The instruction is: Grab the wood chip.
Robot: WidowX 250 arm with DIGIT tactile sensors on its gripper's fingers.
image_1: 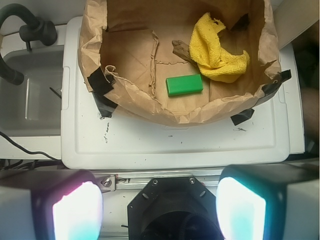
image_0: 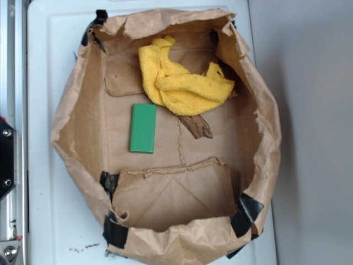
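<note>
Exterior view: fuzzy yellow towel cloth point(image_0: 185, 83) is overlapping the dark brown streaky wood chip point(image_0: 197, 126), flat green rectangular block point(image_0: 143, 128) lying nearby inside the crumpled brown paper bag point(image_0: 71, 138). Wrist view: gripper point(image_1: 160, 205) is hanging released, well apart from the chip.

The yellow towel point(image_0: 182, 83) partly hides the wood chip point(image_0: 197, 126).

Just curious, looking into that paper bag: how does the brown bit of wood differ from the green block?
The wood chip is dark brown and ragged; the green block is smooth with straight edges. The chip is partly tucked under the yellow cloth, while the block lies fully uncovered. The chip lies slanted; the block lies straight. Both rest flat on the bag's floor.
</note>
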